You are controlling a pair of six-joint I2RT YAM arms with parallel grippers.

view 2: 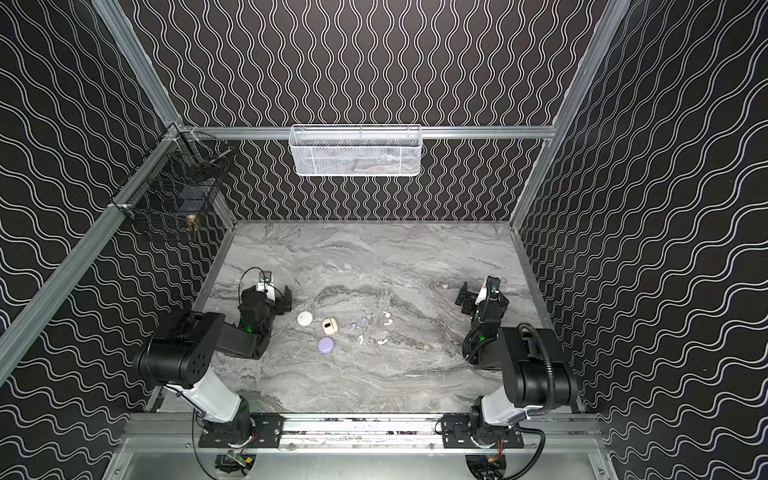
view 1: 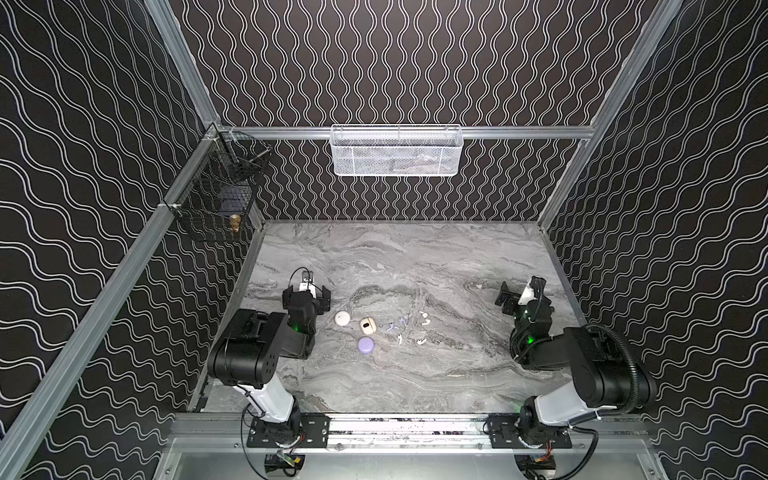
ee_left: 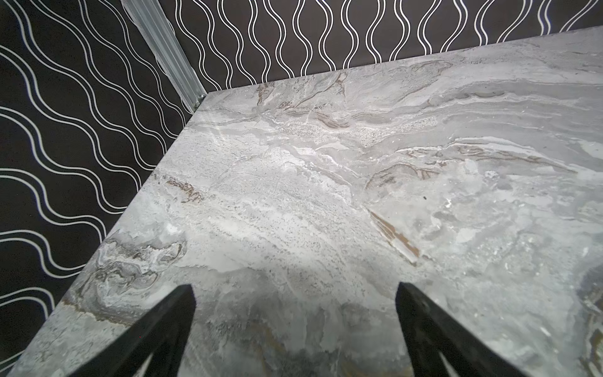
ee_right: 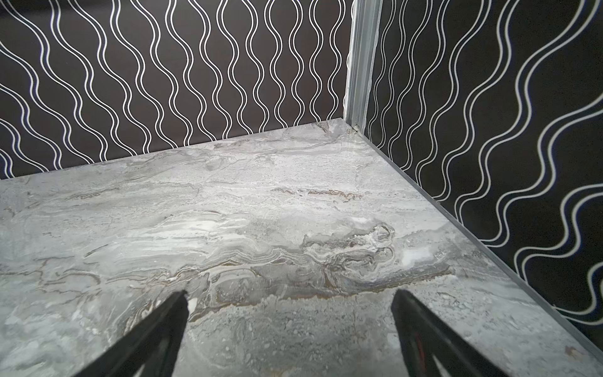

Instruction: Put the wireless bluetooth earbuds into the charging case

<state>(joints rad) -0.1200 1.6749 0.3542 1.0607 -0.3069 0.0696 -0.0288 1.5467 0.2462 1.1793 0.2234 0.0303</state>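
Three charging cases lie left of the table's middle in both top views: a round white one (view 1: 342,318) (view 2: 304,318), a beige one (view 1: 366,326) (view 2: 329,326) showing a dark patch on top, and a round lavender one (view 1: 365,345) (view 2: 325,345). Just right of them the wireless bluetooth earbuds are scattered, lavender ones (view 1: 390,327) (view 2: 364,320) and white ones (view 1: 426,321) (view 2: 382,341). My left gripper (view 1: 306,296) (view 2: 268,299) (ee_left: 295,289) hangs open and empty, left of the white case. My right gripper (view 1: 506,298) (view 2: 465,298) (ee_right: 290,294) stands open and empty far to the right. Both wrist views show bare marble and patterned walls.
A white mesh basket (view 1: 395,151) hangs on the back wall. A black wire basket (view 1: 216,195) holding small items is fixed at the back left corner. Patterned walls close the marble table (view 1: 415,374) on three sides, with a metal rail along the front.
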